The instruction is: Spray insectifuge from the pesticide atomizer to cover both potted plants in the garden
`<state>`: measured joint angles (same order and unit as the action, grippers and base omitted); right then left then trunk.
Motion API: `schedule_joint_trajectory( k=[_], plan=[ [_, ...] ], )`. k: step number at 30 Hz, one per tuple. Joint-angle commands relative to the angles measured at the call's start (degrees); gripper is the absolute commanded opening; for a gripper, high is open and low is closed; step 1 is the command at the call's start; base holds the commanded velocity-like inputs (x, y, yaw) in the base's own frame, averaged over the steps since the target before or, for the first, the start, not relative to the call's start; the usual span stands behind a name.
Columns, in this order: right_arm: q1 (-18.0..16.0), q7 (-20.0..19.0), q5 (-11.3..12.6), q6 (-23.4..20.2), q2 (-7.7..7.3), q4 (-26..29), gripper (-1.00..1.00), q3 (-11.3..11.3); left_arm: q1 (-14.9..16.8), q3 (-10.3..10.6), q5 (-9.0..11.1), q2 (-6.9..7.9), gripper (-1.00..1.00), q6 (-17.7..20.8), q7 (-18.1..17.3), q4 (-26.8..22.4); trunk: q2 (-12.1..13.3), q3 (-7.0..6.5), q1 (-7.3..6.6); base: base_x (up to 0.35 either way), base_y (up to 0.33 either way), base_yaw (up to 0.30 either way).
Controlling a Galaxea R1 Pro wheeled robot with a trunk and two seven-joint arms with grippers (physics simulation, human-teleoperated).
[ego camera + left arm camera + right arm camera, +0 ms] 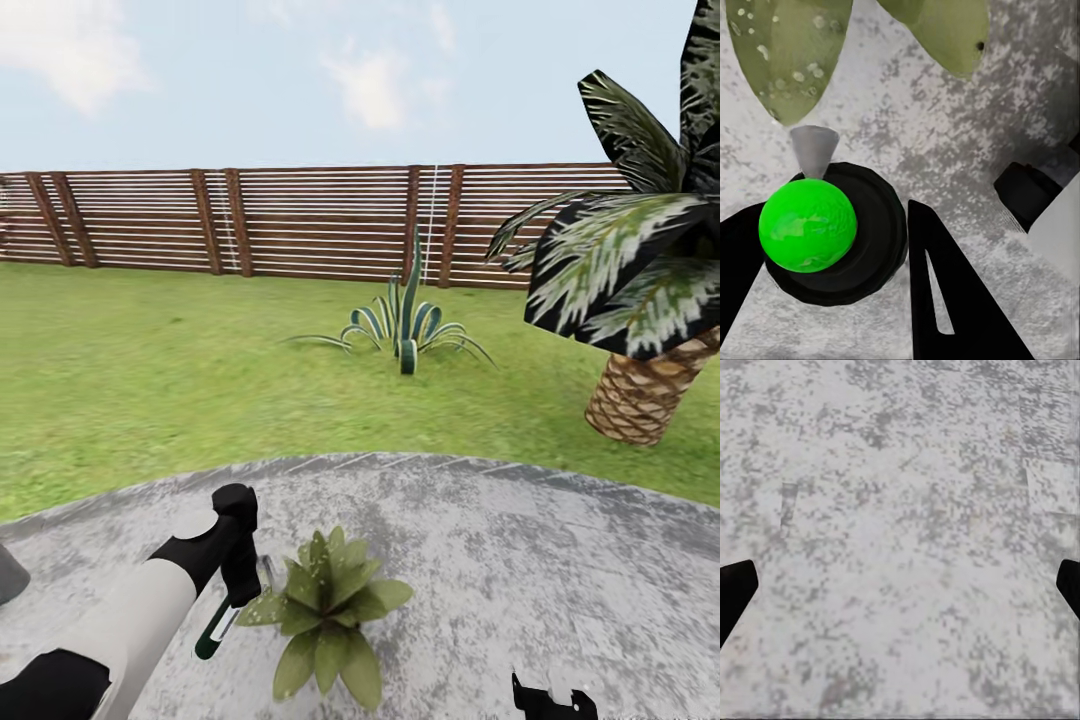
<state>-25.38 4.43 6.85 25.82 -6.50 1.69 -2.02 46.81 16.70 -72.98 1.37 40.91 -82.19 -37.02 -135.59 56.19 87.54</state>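
Atomizer point(808, 229) in left pincer point(832, 285); nozzle beside potted plant point(325, 610)

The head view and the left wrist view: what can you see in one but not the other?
The head view alone has the sky, the wooden fence, the lawn, the striped agave and the palm. The left wrist view alone has the atomizer's bright green ball on its black round cap and grey nozzle, between the left gripper's fingers. Both have the potted plant and the grey patio.
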Motion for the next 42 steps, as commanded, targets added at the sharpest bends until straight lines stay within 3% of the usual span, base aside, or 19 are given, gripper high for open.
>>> schedule_joint_trajectory(
  k=[1, 11, 29, 42],
  plan=[
    [0.0, 0.0, 0.5, 0.2, 0.0, 0.0, 1.0, -0.3, 0.0, 0.3, -0.2, 0.04, -1.0, 0.6, -0.4, -0.1, 0.0, 0.05, -0.04, -0.322, -0.035, 0.248],
    [0.0, 0.0, 0.5, 0.2, 0.09, 0.0, 1.0, -0.3, -0.6, -0.6, -0.1, 0.21, -1.0, 0.6, 0.5, 0.1, 0.0, 0.05, -0.04, -0.175, -0.004, 0.262],
    [0.0, 0.0, 0.5, 0.2, 0.09, 0.0, 1.0, -0.3, -0.7, -0.5, 0.4, 0.27, -1.0, 0.7, 0.5, 0.1, 0.0, 0.05, -0.04, 0.057, -0.109, 0.012],
    [0.0, 0.0, 0.5, 0.2, 0.09, 0.0, 1.0, -0.3, -0.7, 0.0, -0.2, 0.11, -1.0, 0.7, 0.2, 0.7, 0.0, 0.05, -0.04, 0.047, -0.134, 0.14]
  ],
)
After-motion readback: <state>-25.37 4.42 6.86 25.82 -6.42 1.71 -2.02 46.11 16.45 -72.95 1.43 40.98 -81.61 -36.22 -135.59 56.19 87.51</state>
